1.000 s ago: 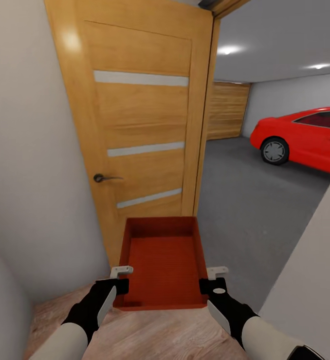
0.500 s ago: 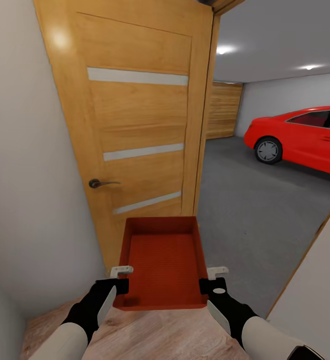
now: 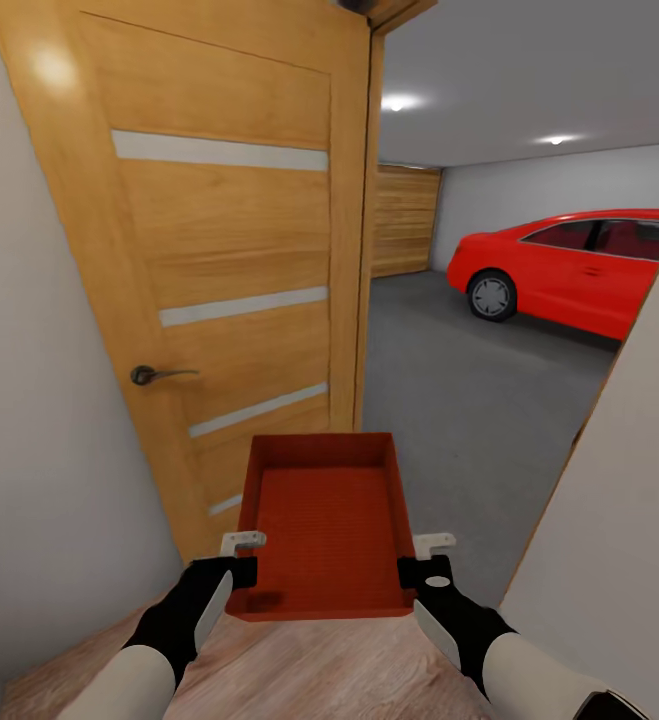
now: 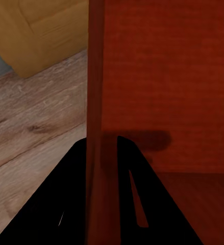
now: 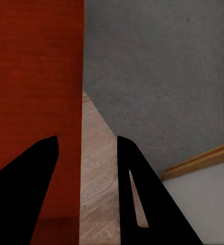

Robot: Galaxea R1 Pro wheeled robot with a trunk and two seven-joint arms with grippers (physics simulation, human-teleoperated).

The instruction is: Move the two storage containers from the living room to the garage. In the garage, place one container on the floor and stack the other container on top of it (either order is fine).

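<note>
A red-orange storage container (image 3: 324, 520) is carried level in front of the robot, held between both arms at its near corners, above the light wood-plank floor (image 3: 299, 670) at the threshold of an open doorway. The left claw (image 3: 241, 556) is clenched on the container's left wall: in the left wrist view the two dark fingers (image 4: 66, 204) stand one on each side of the thin red wall (image 4: 95, 127), with the ribbed bottom of the bin on the inner side and wood planks on the outer side. The right claw (image 3: 419, 558) holds the right wall in the same way: in the right wrist view one finger (image 5: 25, 189) lies over the red inside of the container (image 5: 35, 76) and the other (image 5: 137, 199) outside it, with the wall edge between them. To the left stands an orange-brown wooden door (image 3: 219, 250) with four pale strips and a dark lever handle (image 3: 154, 375), swung open against a white wall (image 3: 29, 450). Beyond the doorway lies the garage with its dark grey concrete floor (image 3: 449, 370), a red car (image 3: 569, 265) parked at the right, and a wooden slatted door (image 3: 404, 220) at the back. A white wall edge (image 3: 619, 500) closes the right side of the head view
</note>
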